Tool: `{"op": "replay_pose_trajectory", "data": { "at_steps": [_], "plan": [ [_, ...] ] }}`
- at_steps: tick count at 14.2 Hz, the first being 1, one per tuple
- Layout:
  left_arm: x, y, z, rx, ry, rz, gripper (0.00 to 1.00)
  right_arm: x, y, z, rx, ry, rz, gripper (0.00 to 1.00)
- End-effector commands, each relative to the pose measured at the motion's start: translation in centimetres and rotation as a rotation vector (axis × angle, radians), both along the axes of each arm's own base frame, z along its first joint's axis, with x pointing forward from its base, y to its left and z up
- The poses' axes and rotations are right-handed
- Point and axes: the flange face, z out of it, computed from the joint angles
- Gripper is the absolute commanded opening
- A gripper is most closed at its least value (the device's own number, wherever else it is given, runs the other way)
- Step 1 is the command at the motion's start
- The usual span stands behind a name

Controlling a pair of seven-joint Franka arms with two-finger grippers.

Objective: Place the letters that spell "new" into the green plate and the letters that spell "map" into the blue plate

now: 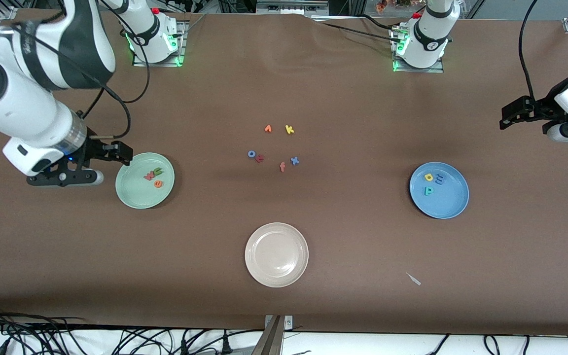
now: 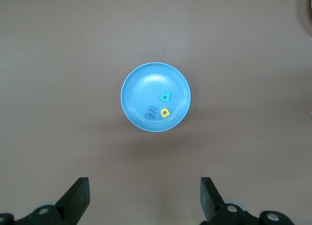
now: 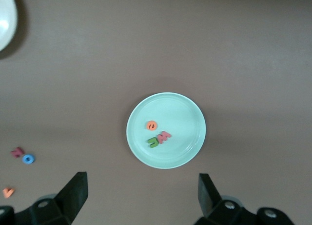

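Note:
The green plate (image 1: 136, 195) (image 3: 180, 122) holds the pinkish-red w (image 1: 149, 175) (image 3: 163, 136), the green n (image 1: 158, 171) (image 3: 154, 142) and the orange e (image 1: 158, 184) (image 3: 151, 125). In the blue plate (image 1: 446, 202) (image 2: 146, 86) lie the yellow a (image 1: 429, 177) (image 2: 165, 112), the blue m (image 1: 439, 180) (image 2: 151, 112) and the teal p (image 1: 428, 190) (image 2: 165, 95). My right gripper (image 1: 119, 153) (image 3: 142, 195) hangs open and empty over the table beside the green plate. My left gripper (image 1: 513, 114) (image 2: 145, 195) is open and empty, high over the left arm's end of the table.
Loose letters lie mid-table: an orange wedge (image 1: 267, 128), a yellow k (image 1: 289, 129), a blue o (image 1: 251, 154), a reddish letter (image 1: 260, 158), a red f (image 1: 282, 167) and a blue x (image 1: 294, 160). A beige-white plate (image 1: 276, 276) sits nearer the camera, and a small pale scrap (image 1: 413, 279) lies beside it.

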Motion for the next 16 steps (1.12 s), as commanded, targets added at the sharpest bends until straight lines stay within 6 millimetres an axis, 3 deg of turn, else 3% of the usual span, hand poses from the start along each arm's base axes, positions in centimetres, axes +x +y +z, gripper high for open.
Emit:
{"op": "replay_pose_trajectory", "data": {
  "at_steps": [1, 6, 9, 11, 16],
  "plan": [
    [-0.2, 0.0, 0.5, -0.013, 0.002, -0.007, 1.00, -1.4, -1.6, 2.9, 0.069, 0.010, 0.005, 1.00],
    [-0.2, 0.0, 0.5, -0.012, 0.002, -0.007, 1.00, -3.1, -6.0, 6.3, 0.115, 0.004, -0.031, 1.00],
    [-0.2, 0.0, 0.5, -0.012, 0.002, -0.007, 1.00, -5.6, -8.8, 7.6, 0.118, -0.003, -0.075, 1.00],
    [-0.1, 0.0, 0.4, -0.012, 0.004, -0.007, 1.00, -6.5, -9.0, 8.2, 0.115, -0.011, -0.079, 1.00],
    [-0.1, 0.0, 0.4, -0.014, 0.004, -0.007, 1.00, -6.2, -8.9, 9.0, 0.110, 0.005, -0.084, 1.00]
  ]
}}
